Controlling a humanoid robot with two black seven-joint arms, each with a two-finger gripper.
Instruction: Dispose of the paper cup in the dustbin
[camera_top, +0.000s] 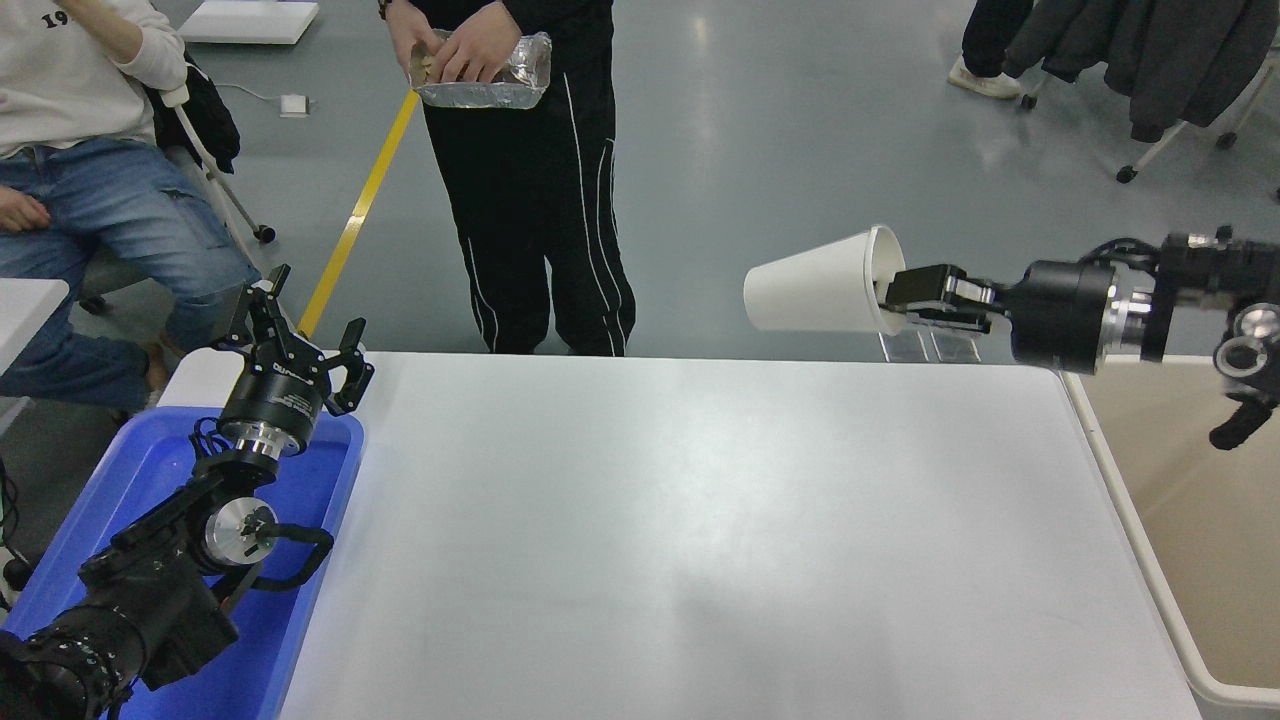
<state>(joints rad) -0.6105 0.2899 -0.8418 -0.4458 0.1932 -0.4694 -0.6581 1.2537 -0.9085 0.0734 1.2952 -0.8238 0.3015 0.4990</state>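
Head view only. Small white paper cup (815, 282) lies on its side in the air, above the table's far edge, base pointing left, rolled rim and mouth pointing right. Right black gripper (905, 298) comes in from the right edge and is clenched on the cup's rim, one finger inside the mouth. Cup wall smooth, tapered, matte; inside mostly hidden by the fingers. Nothing seen in it.

Large rectangular beige plastic dustbin (1130, 520) stands just beside the table's right edge, thick rounded paler rim, smooth inner wall. The part of its inside that shows holds nothing; the rest runs out of frame. Cup is left of the bin, not over its opening.

Bright blue plastic tub (330, 520) sits at the table's left end, glossy, rounded corners. Left black arm lies across it; left black gripper (300, 335) is parked above the tub's far end, fingers spread, holding nothing. Tub contents can't be read, the arm covers most of it.

Flat white table (680, 520), rounded corners, slightly glossy, soft reflections.

Far side: a standing person in black trousers with white stripes (540, 220) holds a crinkled foil tray (485, 75) in both hands; contents unclear. A seated person in blue jeans (110, 220) at the upper left. Grey polished floor, yellow floor line (360, 210).
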